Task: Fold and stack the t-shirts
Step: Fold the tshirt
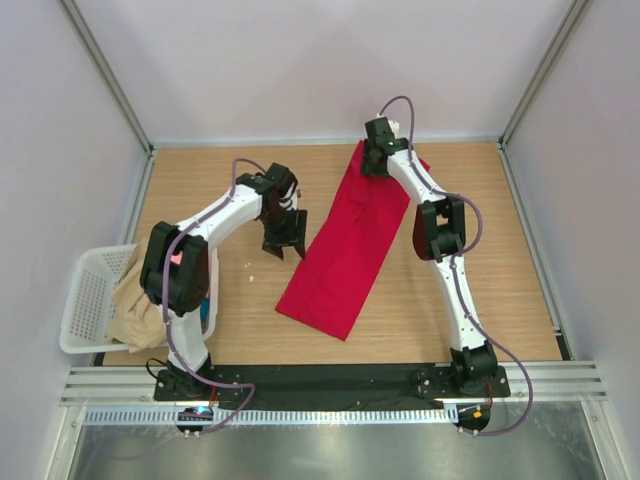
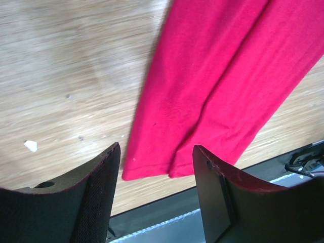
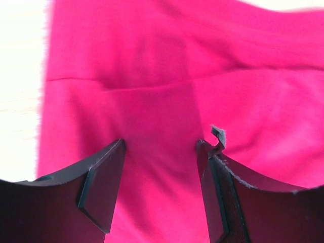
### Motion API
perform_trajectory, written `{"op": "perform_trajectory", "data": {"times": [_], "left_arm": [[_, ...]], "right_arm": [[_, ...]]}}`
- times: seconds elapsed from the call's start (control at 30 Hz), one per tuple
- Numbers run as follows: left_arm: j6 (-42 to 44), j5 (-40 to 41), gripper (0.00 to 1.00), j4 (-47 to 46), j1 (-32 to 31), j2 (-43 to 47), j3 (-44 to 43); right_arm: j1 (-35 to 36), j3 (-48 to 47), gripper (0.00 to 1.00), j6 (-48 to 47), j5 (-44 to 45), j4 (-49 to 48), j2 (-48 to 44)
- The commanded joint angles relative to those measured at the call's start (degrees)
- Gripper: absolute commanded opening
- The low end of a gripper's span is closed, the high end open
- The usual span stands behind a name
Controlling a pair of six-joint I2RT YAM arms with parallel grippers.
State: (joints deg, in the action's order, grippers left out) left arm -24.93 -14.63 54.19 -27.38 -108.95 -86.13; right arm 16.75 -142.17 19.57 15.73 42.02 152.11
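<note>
No text, label, brand or number is readable anywhere.

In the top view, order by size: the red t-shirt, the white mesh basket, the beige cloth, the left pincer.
Bright red cloth t-shirt and white plastic mesh basket: too alike to rank.
Then crumpled beige cloth, partly hidden.
Smallest: left pincer.

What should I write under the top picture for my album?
Two robot arms reach toward a folded red t-shirt on a wooden table, with a white basket of clothes nearby.
</note>
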Motion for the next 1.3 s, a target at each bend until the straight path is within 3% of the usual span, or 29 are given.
{"op": "perform_trajectory", "data": {"times": [0.0,0.13,0.27,0.37,0.47,0.53,0.67,0.7,0.8,1.0,1.27], "left_arm": [[1.9,1.0,0.61,0.8,0.9,4.8,1.3],[1.5,-1.4,0.61,-0.4,1.0,5.8,3.7],[0.0,-2.9,0.62,-2.9,1.2,6.1,7.4],[-0.9,-2.9,0.62,-3.9,1.4,5.9,9.9],[-1.8,-4.4,0.61,-5.8,1.6,6.9,12.6],[-3.1,-4.7,0.61,-6.6,1.5,8.5,15.8],[-5.5,-6.6,0.58,-8.6,1.6,10.9,20.8],[-5.8,-7.0,0.58,-9.4,1.5,11.2,22.0],[-5.7,-5.8,0.58,-9.4,1.5,13.2,25.1],[-5.0,-5.2,0.57,-10.2,1.6,15.2,30.4],[-5.7,-7.0,0.50,-11.4,1.6,14.3,32.1]], "right_arm": [[3.8,-4.5,0.65,-4.2,-2.6,-3.4,2.8],[5.1,-4.3,0.66,-4.8,-3.3,-3.2,-0.6],[5.0,-4.5,0.71,-1.6,-1.8,4.8,-7.5],[5.0,0.0,0.79,-1.0,-0.4,13.2,-15.9],[4.9,8.5,0.80,1.1,-3.8,18.3,-24.9],[4.9,18.9,0.81,4.1,-6.7,19.3,-32.6],[5.7,45.3,0.81,13.3,-20.3,9.5,-47.9],[6.1,56.1,0.81,15.7,-24.7,6.6,-51.4],[9.6,72.1,0.80,23.3,-28.1,-0.4,-61.0],[20.0,92.2,0.74,33.8,-29.3,-9.4,-71.2],[26.6,104.3,0.68,42.3,-29.8,-20.2,-74.1]]}}
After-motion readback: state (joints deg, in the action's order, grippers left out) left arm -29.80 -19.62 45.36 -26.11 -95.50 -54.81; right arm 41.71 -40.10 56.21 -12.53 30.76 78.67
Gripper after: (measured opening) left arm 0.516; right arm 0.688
